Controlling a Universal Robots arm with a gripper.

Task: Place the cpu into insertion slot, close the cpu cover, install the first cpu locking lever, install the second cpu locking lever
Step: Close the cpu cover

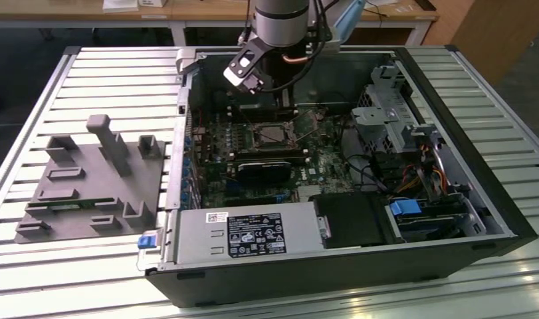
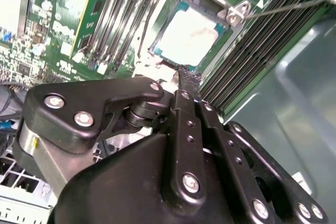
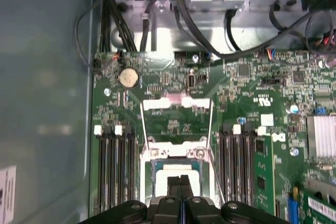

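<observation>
The cpu (image 2: 189, 35) lies in the slot (image 2: 155, 51), so the first step looks done. The cover (image 3: 176, 102) appears swung open beyond it, and both levers (image 3: 142, 124) stand unlatched, so closing and locking are left to do. The gripper (image 3: 179, 179) hangs close over one edge of the chip, fingers pressed together, holding nothing

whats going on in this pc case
A robot arm is working inside an open computer case. The cpu sits in the insertion slot, with the cpu cover apparently swung open. The gripper, fingers together and holding nothing, hangs right at the socket's edge, beside a thin wire locking lever.
</observation>
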